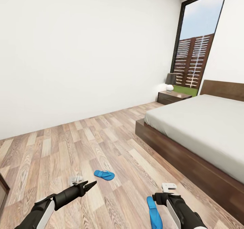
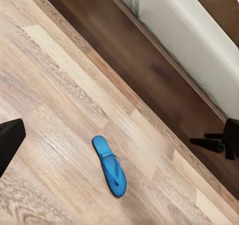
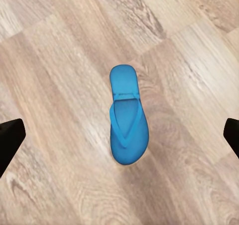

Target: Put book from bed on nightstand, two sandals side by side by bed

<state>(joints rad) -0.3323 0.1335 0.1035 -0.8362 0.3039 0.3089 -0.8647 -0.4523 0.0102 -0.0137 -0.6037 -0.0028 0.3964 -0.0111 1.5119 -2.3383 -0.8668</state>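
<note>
Underfoot, wood-plank floor (image 1: 101, 134) beside bed (image 1: 203, 127)

A bedroom in a home is shown. A large bed (image 1: 203, 130) with a pale mattress, a dark wooden frame and a low headboard is set along the right side of the head view, and a low dark nightstand (image 1: 173, 97) is placed just beside its head, with a small lamp (image 1: 170, 81) (grey shade, round white base) standing on top. The floor (image 1: 67, 147) is laid in light-brown wood planks, the walls (image 1: 84, 46) are painted plain white, and a tall dark-framed window (image 1: 198, 42) is seen in the far corner, through which a slatted wooden fence and grass are visible. Two blue sandals (image 1: 104, 174) (image 1: 154, 212) are left on the floor, as is usual in a lived-in room.
</note>
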